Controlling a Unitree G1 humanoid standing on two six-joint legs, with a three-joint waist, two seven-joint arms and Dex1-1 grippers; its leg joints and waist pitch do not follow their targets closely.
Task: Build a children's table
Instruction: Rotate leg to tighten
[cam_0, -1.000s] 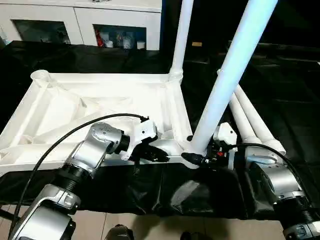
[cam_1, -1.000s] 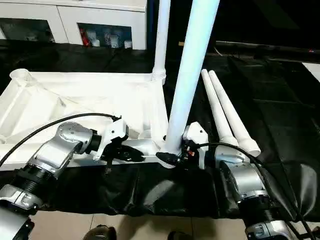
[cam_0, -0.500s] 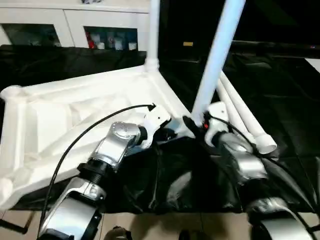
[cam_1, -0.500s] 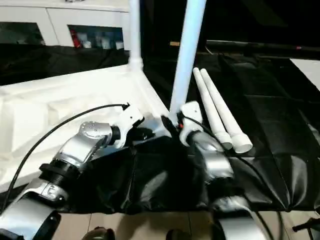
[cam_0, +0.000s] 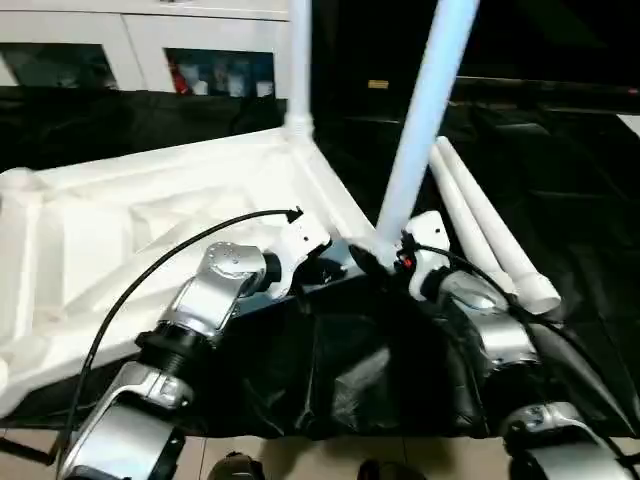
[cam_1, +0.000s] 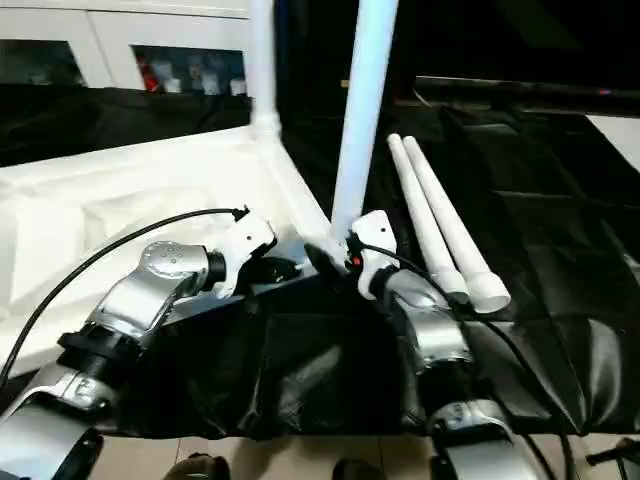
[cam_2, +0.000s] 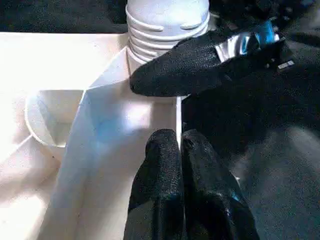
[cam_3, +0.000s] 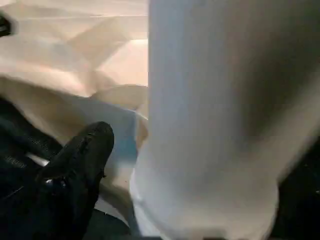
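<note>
Tabletop (cam_0: 150, 220) lies upside down on black-draped counter (cam_1: 560, 300) w/ near-corner leg (cam_0: 425, 130) socketed but leaning; left claw (cam_2: 175, 145) clenched on rim, right claw (cam_0: 372, 262) spread at leg base, so leg may tip out.

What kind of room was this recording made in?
Probably an indoor lab or demo room furnished like a home. White cabinets with glass doors stand along the back, a black cloth covers the work surface, and an upturned white plastic table top lies on it beside loose table legs.
</note>
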